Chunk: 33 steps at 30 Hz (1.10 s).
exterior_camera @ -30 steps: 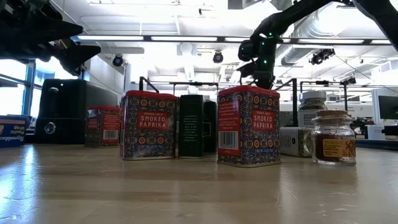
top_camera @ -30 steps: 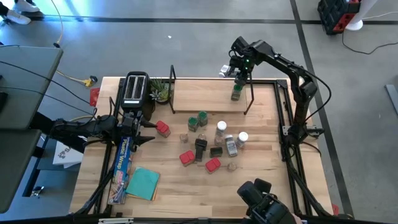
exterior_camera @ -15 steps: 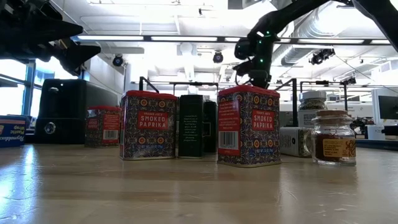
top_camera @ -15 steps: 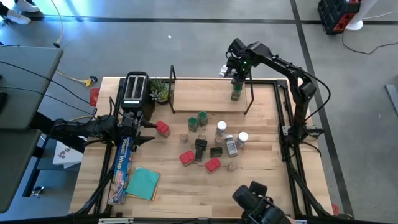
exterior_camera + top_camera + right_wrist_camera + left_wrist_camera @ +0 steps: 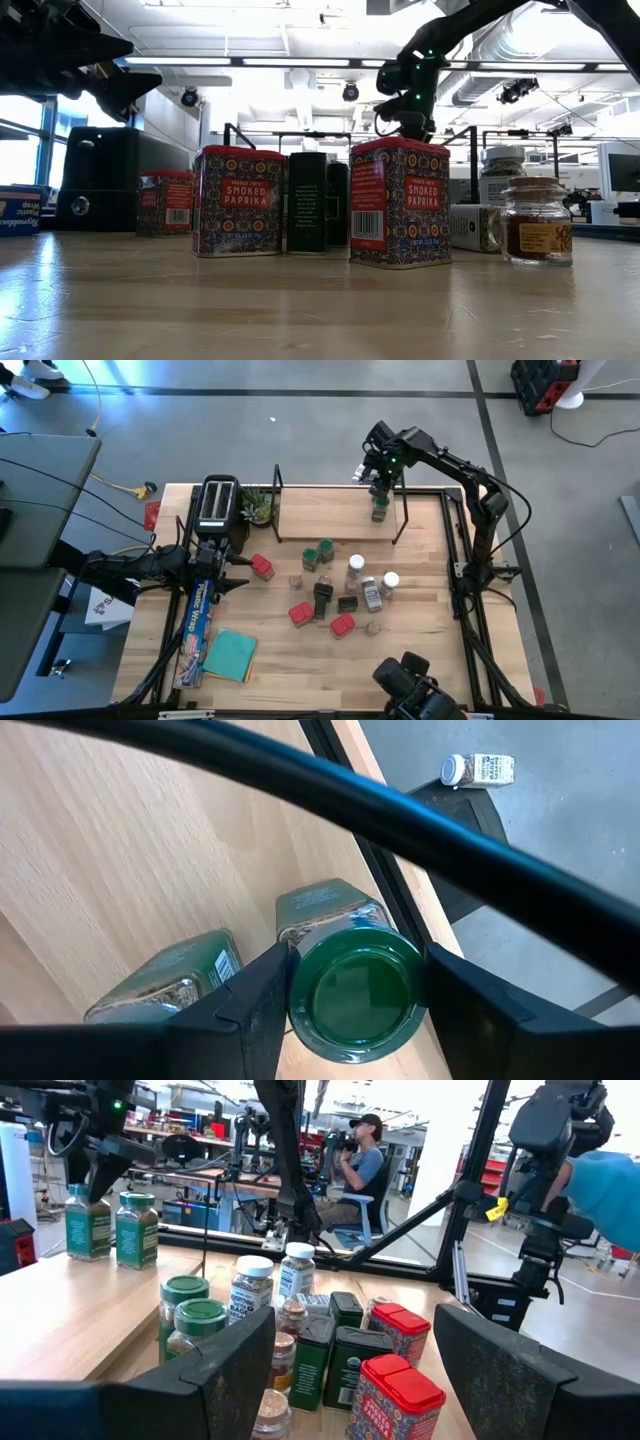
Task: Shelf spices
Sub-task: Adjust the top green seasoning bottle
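Observation:
The shelf [image 5: 330, 520] stands at the table's far side, a light board in a black wire frame. Two green-lidded jars stand upright on its right end; the left wrist view shows them side by side [image 5: 88, 1220] [image 5: 137, 1228]. My right gripper [image 5: 379, 488] reaches down over one of them [image 5: 355, 990] and is opening around it, while the other [image 5: 165, 980] stands right beside it. The remaining spices [image 5: 340, 585] stand clustered mid-table, among them red tins [image 5: 238, 200]. My left gripper [image 5: 238, 567] waits open near the table's left side. My right gripper is letting go of the jar, its green lid [image 5: 300, 995] still between the two fingers [image 5: 255, 1005], which come from above and point down. The jar is upright, with its base on the shelf board [image 5: 120, 850] beside the wire end.
A black toaster [image 5: 217, 503] and a small plant [image 5: 257, 508] stand left of the shelf. A long blue plastic wrap box [image 5: 197, 622] and a teal cloth [image 5: 232, 655] lie near the left edge. A white-lidded jar [image 5: 478, 768] lies beyond the table's far edge.
My right gripper has shifted a little toward the table's left and far edge, staying over the shelf's right end. The jars on the shelf have kept their places.

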{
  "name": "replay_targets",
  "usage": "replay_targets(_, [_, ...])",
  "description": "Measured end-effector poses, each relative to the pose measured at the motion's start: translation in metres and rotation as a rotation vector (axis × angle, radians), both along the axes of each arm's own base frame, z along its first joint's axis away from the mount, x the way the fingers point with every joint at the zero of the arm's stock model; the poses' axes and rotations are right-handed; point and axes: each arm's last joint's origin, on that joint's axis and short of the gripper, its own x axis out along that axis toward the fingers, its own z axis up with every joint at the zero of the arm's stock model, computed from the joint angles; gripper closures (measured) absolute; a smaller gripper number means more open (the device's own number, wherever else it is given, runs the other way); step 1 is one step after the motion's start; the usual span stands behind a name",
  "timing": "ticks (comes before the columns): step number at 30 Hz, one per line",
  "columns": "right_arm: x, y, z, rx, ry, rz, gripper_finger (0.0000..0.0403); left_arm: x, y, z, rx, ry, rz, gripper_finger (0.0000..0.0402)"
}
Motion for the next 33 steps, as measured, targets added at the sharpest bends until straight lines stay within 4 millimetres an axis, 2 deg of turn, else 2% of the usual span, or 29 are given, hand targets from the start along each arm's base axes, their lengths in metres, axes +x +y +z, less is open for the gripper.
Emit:
replay_targets(7, [0.0009, -0.0009, 0.0003, -0.011, -0.006, 0.012, 0.0189, 0.0000, 0.0000, 0.0000, 0.000, 0.000, 0.000, 0.0133])
replay_targets(23, [0.0095, 0.0052, 0.0009, -0.037, -0.003, 0.106, 0.0185, 0.0000, 0.0000, -0.0001, 0.000, 0.000, 0.000, 0.0133])
replay_targets(33, [0.0081, 0.0046, 0.0008, -0.058, 0.032, 0.121, 0.0185, 0.0000, 0.0000, -0.0002, 0.000, 0.001, 0.000, 0.0133])
